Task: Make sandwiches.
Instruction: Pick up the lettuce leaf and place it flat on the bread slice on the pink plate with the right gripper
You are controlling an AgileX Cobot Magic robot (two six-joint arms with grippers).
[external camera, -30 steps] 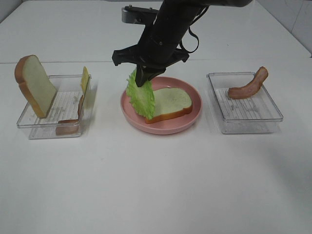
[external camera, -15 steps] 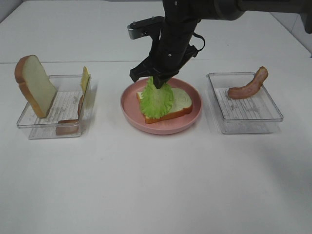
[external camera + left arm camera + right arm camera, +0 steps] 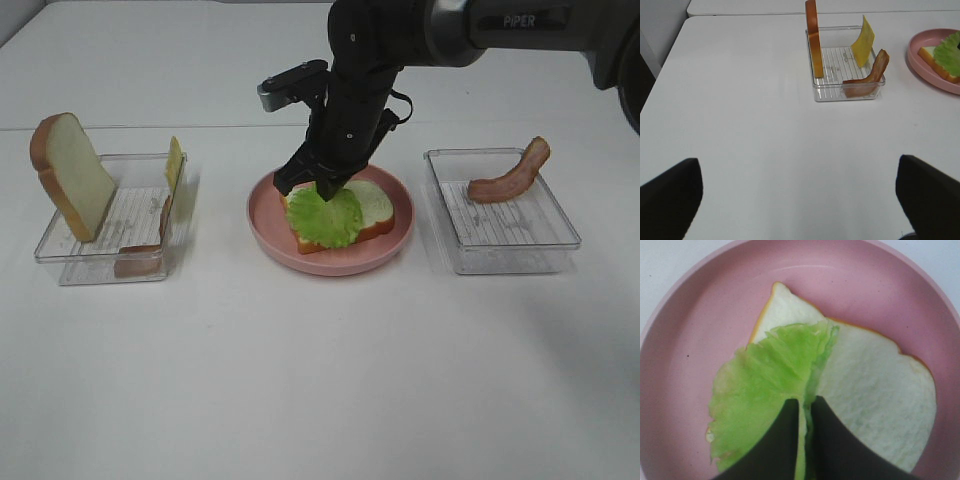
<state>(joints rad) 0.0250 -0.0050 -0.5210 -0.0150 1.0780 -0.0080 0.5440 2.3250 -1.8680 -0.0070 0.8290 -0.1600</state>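
A pink plate [image 3: 330, 262] at the table's middle holds one white bread slice [image 3: 375, 205] with a tan crust. Ruffled green lettuce [image 3: 325, 215] lies on the slice's left half. My right gripper [image 3: 325, 188] is shut on the lettuce's far edge, just above the bread. The right wrist view shows the dark fingers [image 3: 782, 440] pinching the lettuce [image 3: 760, 390] over the bread [image 3: 875, 395]. My left gripper [image 3: 799, 197] is open and empty above bare table, left of the left tray. It is out of the exterior view.
A clear left tray [image 3: 110, 262] holds an upright bread slice [image 3: 72, 175], yellow cheese [image 3: 174, 162] and a bacon strip [image 3: 140, 252]. A clear right tray [image 3: 500, 255] holds another bacon strip [image 3: 510, 175]. The left wrist view shows the left tray [image 3: 840, 95] and plate rim [image 3: 920, 65].
My right gripper carried the hanging lettuce from the plate's left edge to over the bread and lowered it, so the leaf now lies on the slice.
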